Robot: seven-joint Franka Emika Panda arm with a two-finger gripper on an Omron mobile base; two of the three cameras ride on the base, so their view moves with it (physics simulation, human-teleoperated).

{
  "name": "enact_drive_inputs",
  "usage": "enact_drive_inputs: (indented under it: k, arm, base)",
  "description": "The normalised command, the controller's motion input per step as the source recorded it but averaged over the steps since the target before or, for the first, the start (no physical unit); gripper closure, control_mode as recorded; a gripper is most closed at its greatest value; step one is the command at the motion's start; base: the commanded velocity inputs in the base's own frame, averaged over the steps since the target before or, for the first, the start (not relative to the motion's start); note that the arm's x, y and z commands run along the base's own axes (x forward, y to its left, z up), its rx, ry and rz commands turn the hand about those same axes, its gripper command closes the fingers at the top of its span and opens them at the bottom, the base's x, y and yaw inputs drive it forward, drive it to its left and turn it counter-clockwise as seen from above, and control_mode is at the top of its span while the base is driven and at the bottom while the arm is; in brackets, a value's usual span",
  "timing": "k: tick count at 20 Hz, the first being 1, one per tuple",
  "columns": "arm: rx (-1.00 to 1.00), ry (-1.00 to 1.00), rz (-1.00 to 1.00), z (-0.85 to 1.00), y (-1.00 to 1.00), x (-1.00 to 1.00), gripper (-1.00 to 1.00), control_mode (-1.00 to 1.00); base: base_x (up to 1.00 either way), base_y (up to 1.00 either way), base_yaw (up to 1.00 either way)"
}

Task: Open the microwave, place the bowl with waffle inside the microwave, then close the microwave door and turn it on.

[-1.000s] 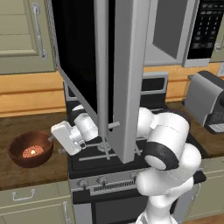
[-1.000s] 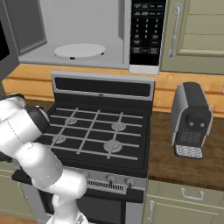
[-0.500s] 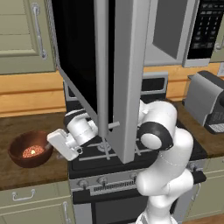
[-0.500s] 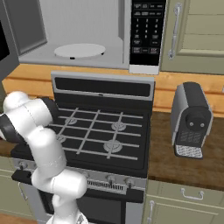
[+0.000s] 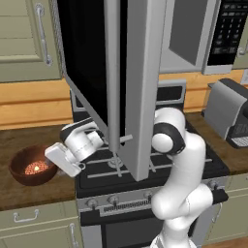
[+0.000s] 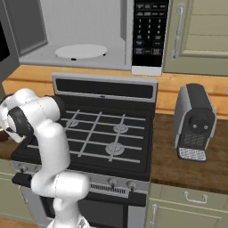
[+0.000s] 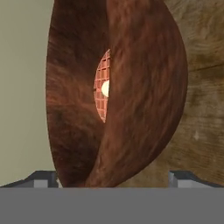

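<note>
Since 0.5 s ago the white arm's hand has swung further left & lower in left base view, closer to the small round reddish-brown wooden bowl (image 5: 33,166); bowl itself hasn't shifted. Two-finger gripper (image 5: 54,162) now sits just beside bowl's right rim, lower left of frame. In hand view the bowl (image 7: 131,96) looms large between the two dark finger tips, which stand wide apart at bottom left & bottom right: jaws released, gripping nothing. Small orange-tan grid-textured waffle (image 7: 102,92) lies inside bowl, centre frame; also seen at (image 5: 32,168). Bowl rests on brown wooden counter (image 5: 19,191), left of black gas stove (image 6: 102,138). White-framed microwave door w/ black glass (image 5: 131,72) hangs swung open, upper centre; large white-framed microwave (image 6: 84,40) cavity w/ round plate visible upper left of right base view.
</note>
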Motion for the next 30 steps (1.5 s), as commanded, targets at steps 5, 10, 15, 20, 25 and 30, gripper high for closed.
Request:
enact_drive_inputs:
  k: [5, 10, 15, 20, 25, 30]
  arm:
    - [0.00, 0.06, 0.00, -0.37, 0.00, 0.25, 1.00, -1.00]
    - [0.00, 0.22, 0.00, -0.25, 0.00, 0.14, 1.00, -1.00]
    - [0.00, 0.07, 0.00, -0.05, -0.32, 0.00, 1.00, -1.00]
    - [0.00, 0.00, -0.03, 0.23, -0.97, -0.13, 1.00, -1.00]
    - [0.00, 0.00, -0.08, 0.61, -1.00, -0.09, 1.00, -1.00]
    - [0.00, 0.00, -0.11, 0.73, -1.00, -0.26, 1.00, -1.00]
  base:
    - [0.00, 0.00, 0.00]
    - [0.00, 0.00, 0.00]
    - [0.00, 0.00, 0.00]
    - [0.00, 0.00, 0.00]
    - [0.00, 0.00, 0.00]
    - [0.00, 0.00, 0.00]
